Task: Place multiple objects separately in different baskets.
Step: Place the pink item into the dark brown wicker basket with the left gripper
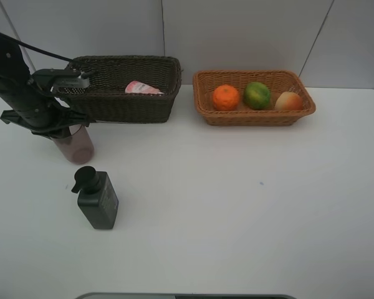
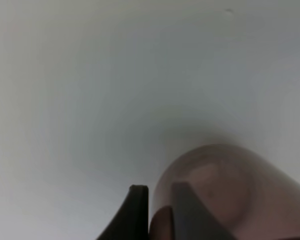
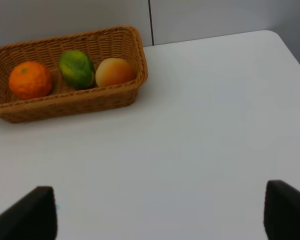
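My left gripper [image 2: 159,202] is shut on the rim of the translucent pinkish cup [image 2: 235,190], one finger inside it and one outside. The cup [image 1: 75,147] stands on the table in front of the dark brown basket [image 1: 112,106], under the left arm. A pink white-capped tube [image 1: 142,88] lies in that basket. The black pump bottle [image 1: 97,199] stands on the table nearer the front. The light tan basket [image 1: 255,116] holds an orange [image 1: 225,97], a green fruit [image 1: 257,95] and a peach-like fruit [image 1: 289,101]. My right gripper [image 3: 160,215] is open over bare table, empty.
The white table ends at a grey wall right behind both baskets. In the right wrist view the tan basket [image 3: 70,107] lies well ahead of the gripper, with the table's corner off to its right. The left arm [image 1: 25,93] leans over the dark basket's left end.
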